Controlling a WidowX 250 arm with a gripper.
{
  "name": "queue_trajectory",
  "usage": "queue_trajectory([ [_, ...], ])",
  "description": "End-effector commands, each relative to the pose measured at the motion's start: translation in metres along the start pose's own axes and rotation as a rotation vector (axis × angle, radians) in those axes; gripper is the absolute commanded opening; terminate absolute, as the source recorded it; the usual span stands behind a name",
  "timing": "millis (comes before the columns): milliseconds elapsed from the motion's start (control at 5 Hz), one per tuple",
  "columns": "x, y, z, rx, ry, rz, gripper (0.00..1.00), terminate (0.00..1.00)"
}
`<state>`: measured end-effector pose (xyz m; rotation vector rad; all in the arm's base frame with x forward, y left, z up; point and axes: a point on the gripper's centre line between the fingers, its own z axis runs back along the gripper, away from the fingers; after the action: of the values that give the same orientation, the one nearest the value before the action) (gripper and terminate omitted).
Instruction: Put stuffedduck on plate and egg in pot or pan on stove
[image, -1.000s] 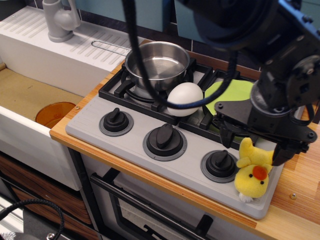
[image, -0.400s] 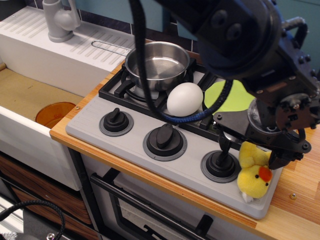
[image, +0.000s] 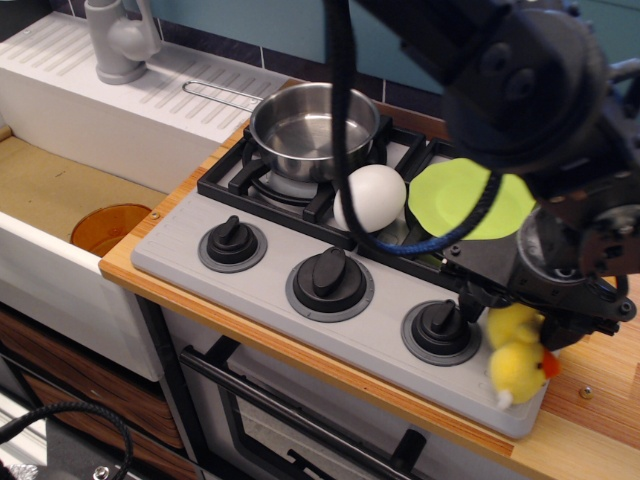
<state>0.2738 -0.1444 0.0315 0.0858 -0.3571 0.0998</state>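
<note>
Since the earlier frames the gripper had come lower over the stuffedduck, and the toy had turned so its orange beak pointed right instead of facing the camera. One dark finger stood left of the duck and the other right of it, both close against the plush; whether the jaws were truly pinching it could not be told, since the arm body hid the contact. The duck sat at the near right corner of the stove, just right of the third knob. That placement suggested a pick in progress, judged as the first step of the task. The plate lay far of the duck on the right burner grate, partly covered by the arm and its blue cable. The egg rested on the grate between plate and pot, touching or nearly touching the pot wall; the pot was empty. The stove sat on a wooden worktop; a white sink unit with a grey tap stood to the left, with an oven door below.
</note>
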Motion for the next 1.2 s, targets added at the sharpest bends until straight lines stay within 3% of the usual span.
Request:
queue_trajectory([
  [0, 0.018, -0.012, 0.021, -0.006, -0.016, 0.022, 0.00, 0.00],
  [200, 0.022, -0.011, 0.036, 0.000, 0.027, 0.013, 0.00, 0.00],
  [600, 0.052, 0.007, 0.083, -0.003, 0.146, -0.021, 0.00, 0.00],
  [800, 0.075, 0.023, 0.090, -0.002, 0.161, -0.055, 0.00, 0.00],
  [1000, 0.101, 0.038, 0.078, -0.017, 0.151, -0.086, 0.00, 0.00],
])
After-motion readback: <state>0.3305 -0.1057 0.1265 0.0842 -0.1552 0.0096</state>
